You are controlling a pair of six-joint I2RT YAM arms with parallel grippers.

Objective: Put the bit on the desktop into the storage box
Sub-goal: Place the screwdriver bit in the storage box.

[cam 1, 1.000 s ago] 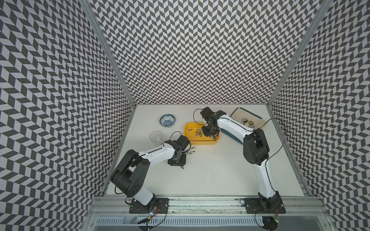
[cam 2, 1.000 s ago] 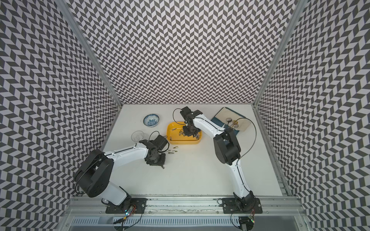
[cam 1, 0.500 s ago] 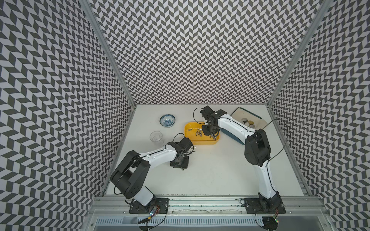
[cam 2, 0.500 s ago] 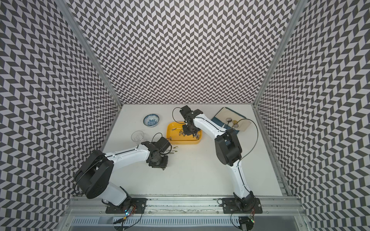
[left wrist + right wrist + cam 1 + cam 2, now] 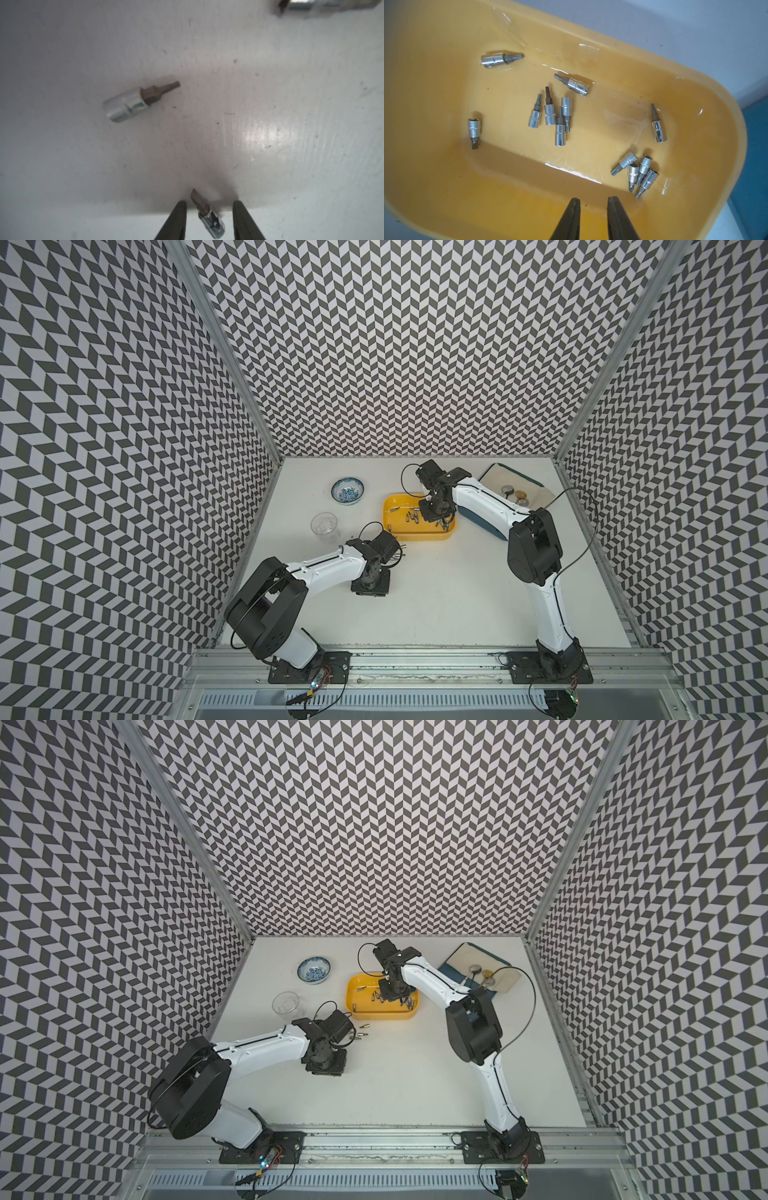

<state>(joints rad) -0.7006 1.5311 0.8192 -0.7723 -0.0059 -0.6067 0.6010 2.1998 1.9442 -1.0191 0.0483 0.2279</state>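
Bit (image 5: 210, 217) on desktop (image 5: 270, 104), between left pincer (image 5: 209, 202) (apart)

Shiny metal bit (image 5: 126, 105), glossy plastic storage box (image 5: 446, 62)

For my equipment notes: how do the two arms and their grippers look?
The left arm and right arm have white shells, bulky black joints and black base plates. A thin black cable loops at each wrist. The left gripper and right gripper each end in two slim, dark, tapered fingers.

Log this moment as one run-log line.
left pincer: open, straddling flat-tip bit on desktop | right pincer: open, empty, over storage box | stored bits: many | also loose: hex-tip bit
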